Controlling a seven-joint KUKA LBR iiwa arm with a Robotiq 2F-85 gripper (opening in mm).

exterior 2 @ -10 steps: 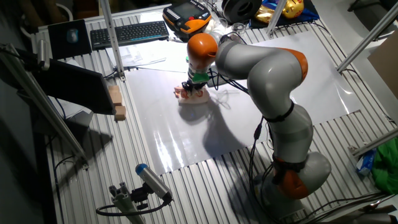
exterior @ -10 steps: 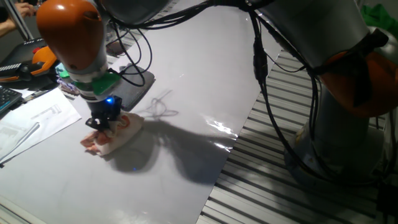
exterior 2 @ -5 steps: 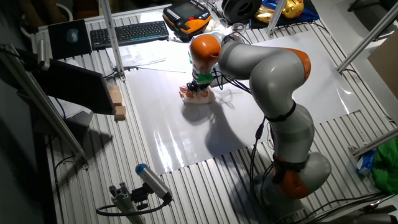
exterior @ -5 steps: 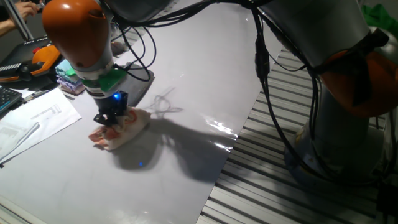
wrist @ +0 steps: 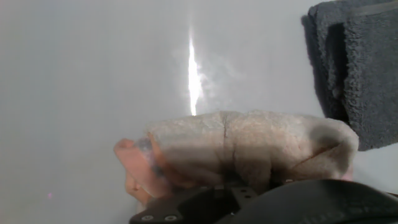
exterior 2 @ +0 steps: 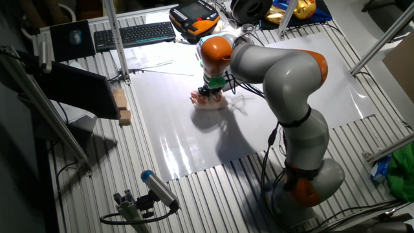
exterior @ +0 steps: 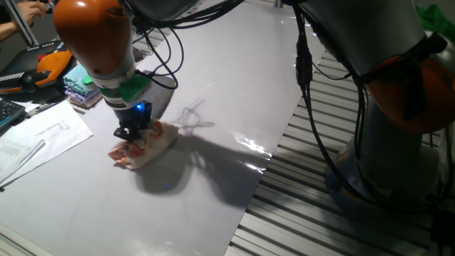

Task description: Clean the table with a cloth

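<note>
The pink and peach cloth [exterior: 144, 146] lies bunched on the glossy white table [exterior: 213, 85], pressed down under my gripper [exterior: 136, 136], which is shut on it. The other fixed view shows the same cloth [exterior 2: 208, 100] under the gripper [exterior 2: 211, 92] near the table's [exterior 2: 194, 139] far side. In the hand view the cloth [wrist: 242, 149] fills the lower middle and hides the fingertips; the table [wrist: 93, 81] spreads beyond it.
A dark grey cloth [wrist: 357, 68] lies just right of the pink one, also seen behind the gripper [exterior: 158, 96]. Papers [exterior: 35, 142], a keyboard [exterior 2: 132, 33] and an orange pendant [exterior 2: 194, 14] sit past the table's left end. Slatted grating [exterior: 313, 213] borders the front edge.
My gripper has slid the cloth across the table to the right, toward the arm's base, over the last second. Its grip on the cloth is unchanged.
</note>
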